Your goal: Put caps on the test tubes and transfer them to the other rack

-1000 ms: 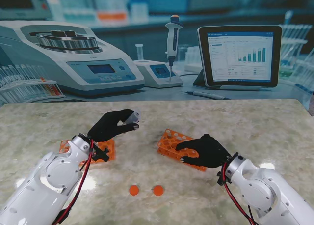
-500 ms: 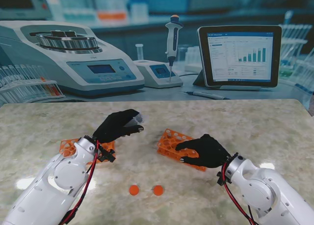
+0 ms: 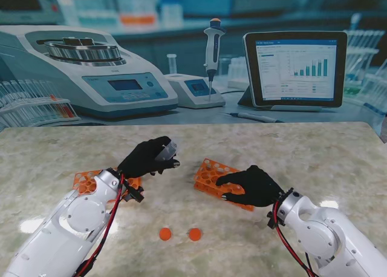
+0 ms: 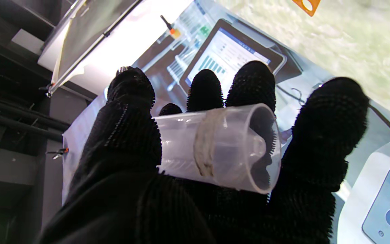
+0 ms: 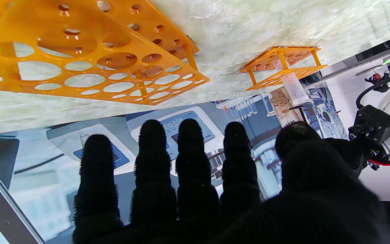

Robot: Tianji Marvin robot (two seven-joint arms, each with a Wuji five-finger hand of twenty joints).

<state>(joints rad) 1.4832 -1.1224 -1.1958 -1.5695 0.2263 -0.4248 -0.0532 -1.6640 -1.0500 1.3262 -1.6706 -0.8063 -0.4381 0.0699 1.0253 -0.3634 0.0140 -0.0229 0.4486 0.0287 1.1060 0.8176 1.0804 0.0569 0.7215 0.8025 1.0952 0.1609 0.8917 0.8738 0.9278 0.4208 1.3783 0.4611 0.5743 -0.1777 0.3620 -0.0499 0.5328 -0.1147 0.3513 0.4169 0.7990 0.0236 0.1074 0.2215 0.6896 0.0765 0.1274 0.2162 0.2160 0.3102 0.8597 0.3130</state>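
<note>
A clear plastic test tube (image 4: pixel 215 145), uncapped, is held sideways above the table in the curled fingers of the black-gloved left hand (image 3: pixel 147 157). The black-gloved right hand (image 3: pixel 251 185) is spread, empty, over the right orange perforated rack (image 3: pixel 211 174). Two orange round caps (image 3: pixel 179 233) are located nearer, between the arms.

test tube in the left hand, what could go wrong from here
The test tube lies sideways in the left hand, mouth open and uncapped, so it might slip or roll out. The orange caps sit near me on the table, away from both hands. The right hand hovers over the right rack and could nudge it.
</note>
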